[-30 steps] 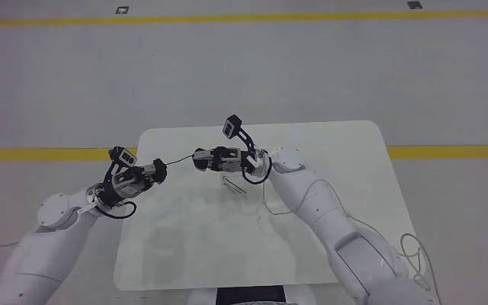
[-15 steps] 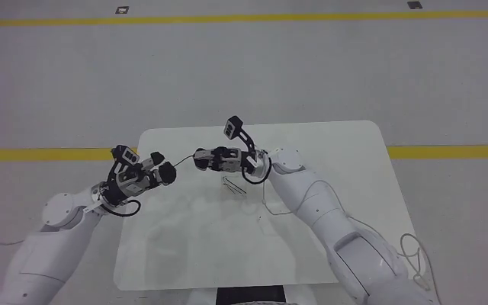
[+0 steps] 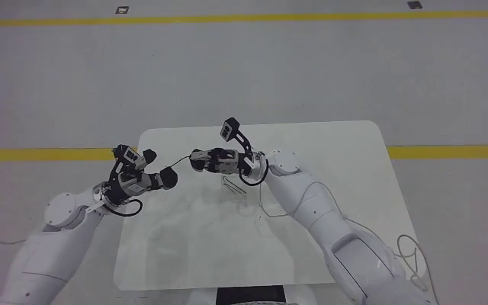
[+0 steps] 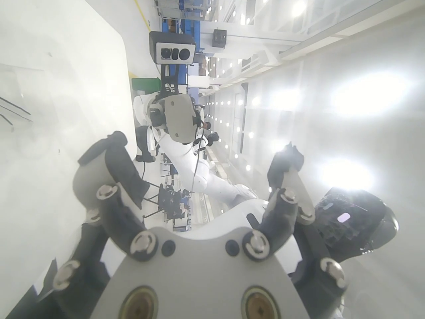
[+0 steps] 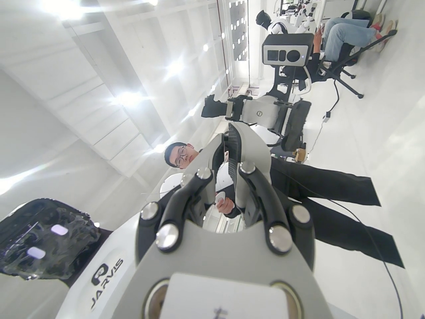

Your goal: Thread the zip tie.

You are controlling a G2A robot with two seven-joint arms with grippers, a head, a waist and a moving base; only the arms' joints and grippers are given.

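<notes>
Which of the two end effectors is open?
The left end effector: its fingers stand wide apart with nothing between them, while the right end effector is shut on the zip tie.

Grey floor (image 3: 305,69) with yellow lines (image 3: 229,17) surrounds white table (image 3: 191,244).

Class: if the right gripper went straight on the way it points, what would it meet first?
Probably the open left gripper, just ahead; the thin black zip tie in the right gripper reaches toward it. Heights may differ.
</notes>
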